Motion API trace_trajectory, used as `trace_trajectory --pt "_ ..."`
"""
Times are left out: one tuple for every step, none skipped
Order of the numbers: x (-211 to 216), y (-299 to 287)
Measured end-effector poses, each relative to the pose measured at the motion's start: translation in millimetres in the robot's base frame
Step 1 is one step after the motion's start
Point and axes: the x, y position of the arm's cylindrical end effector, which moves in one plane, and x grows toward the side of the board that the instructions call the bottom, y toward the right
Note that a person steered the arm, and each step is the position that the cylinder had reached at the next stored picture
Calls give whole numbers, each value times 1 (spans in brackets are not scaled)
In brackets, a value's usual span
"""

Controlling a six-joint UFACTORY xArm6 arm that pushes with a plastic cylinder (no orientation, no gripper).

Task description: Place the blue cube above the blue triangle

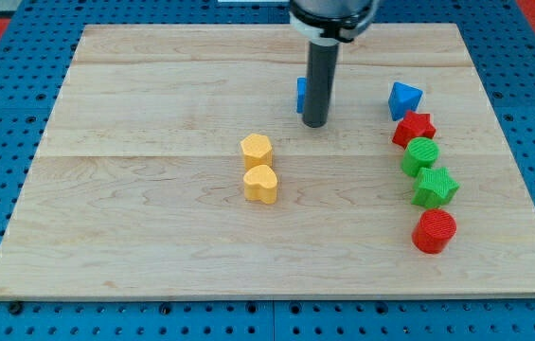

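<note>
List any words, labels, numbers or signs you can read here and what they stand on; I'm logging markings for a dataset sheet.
None: no readable text, label, brand, number or sign shows in the camera view.
The wooden board is plain.
The blue cube, blue triangle, red star and the other coloured blocks carry no markings.
The rod ending in my tip, in front of the blue cube, is plain and dark.
</note>
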Motion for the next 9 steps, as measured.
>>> trace_trajectory --pt "-40 9" --pt "-53 12" --pt "-53 -25" --pt "-69 -16" --pt "-73 15" --pt "-75 18" --pt "-95 -7" --pt "-100 14" --pt "-109 42"
